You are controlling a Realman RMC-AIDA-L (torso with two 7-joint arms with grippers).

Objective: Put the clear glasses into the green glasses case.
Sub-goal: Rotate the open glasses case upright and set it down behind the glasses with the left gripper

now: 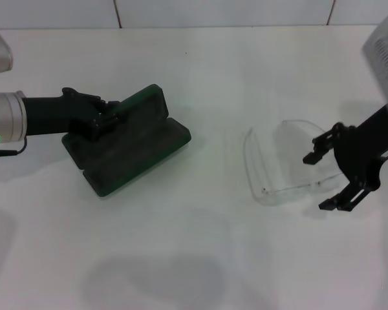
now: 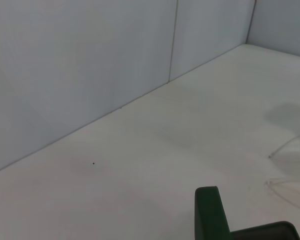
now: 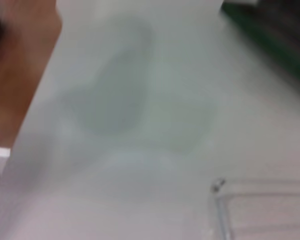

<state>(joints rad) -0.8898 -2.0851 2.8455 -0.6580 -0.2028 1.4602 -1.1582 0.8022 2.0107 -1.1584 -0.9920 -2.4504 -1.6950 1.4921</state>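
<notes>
The green glasses case [image 1: 132,145] lies open on the white table at the left, its lid [image 1: 142,106] raised at the far side. My left gripper [image 1: 108,113] reaches in from the left and is shut on the lid's edge; the left wrist view shows the upright lid edge [image 2: 209,215] and part of the glasses. The clear glasses [image 1: 281,165] lie on the table at the right, arms pointing away from me. My right gripper [image 1: 324,179] is open at their right end, one finger on each side of it. The right wrist view shows a corner of the glasses [image 3: 260,210] and the case [image 3: 275,35] beyond.
A white tiled wall [image 1: 213,13] runs along the table's far edge. In the right wrist view the table's edge [image 3: 37,100] shows, with brown floor [image 3: 20,65] past it. Bare white tabletop [image 1: 213,148] separates case and glasses.
</notes>
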